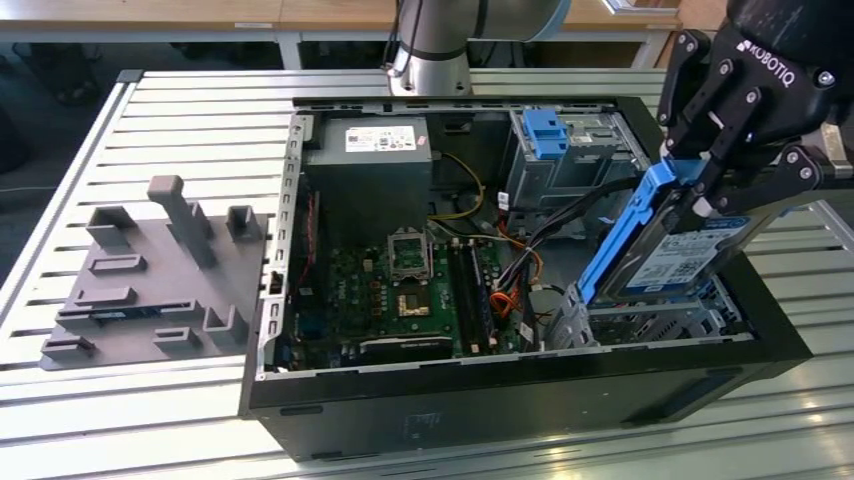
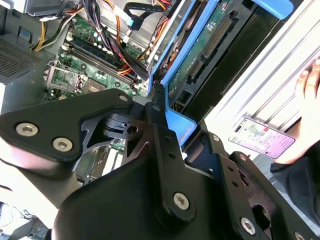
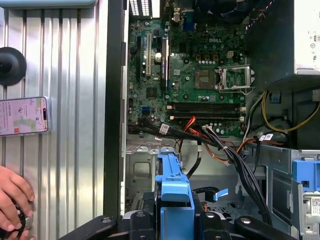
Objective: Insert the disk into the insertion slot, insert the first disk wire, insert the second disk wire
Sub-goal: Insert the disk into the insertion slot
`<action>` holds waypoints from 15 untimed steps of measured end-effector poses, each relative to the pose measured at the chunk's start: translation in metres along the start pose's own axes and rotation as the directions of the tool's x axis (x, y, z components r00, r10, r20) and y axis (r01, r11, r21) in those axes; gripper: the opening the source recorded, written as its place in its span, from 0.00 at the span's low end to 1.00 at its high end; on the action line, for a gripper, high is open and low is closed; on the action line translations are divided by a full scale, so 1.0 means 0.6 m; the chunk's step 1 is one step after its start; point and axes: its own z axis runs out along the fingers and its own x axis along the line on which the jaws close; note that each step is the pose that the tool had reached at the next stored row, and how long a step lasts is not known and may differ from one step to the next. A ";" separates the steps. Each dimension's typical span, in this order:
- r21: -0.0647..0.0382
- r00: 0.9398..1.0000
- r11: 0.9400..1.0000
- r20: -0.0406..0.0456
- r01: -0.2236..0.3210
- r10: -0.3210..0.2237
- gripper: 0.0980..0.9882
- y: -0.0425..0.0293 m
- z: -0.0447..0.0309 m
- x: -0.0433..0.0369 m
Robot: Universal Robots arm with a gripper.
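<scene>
the tool (image 1: 705, 200) is clamped on the blue-framed disk (image 1: 663, 255), holding it upright with its lower end right over the grey perforated slot (image 1: 654, 322); i cannot tell whether they touch. the slot sits at the exterior view's right inside the open computer case (image 1: 534, 400) on the slatted bench (image 1: 174, 120). in the first wrist view a hand (image 3: 12, 195) is near a phone (image 3: 22, 116) lying on the bench.

The gripper (image 1: 714, 205) — pointing down — clamps the disk (image 1: 674, 262).

Blue-framed disk (image 1: 671, 258) upright over insertion slot (image 1: 657, 322)
</scene>
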 end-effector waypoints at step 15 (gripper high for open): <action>0.000 1.000 1.000 0.000 0.000 0.000 0.30 0.000 0.015 0.000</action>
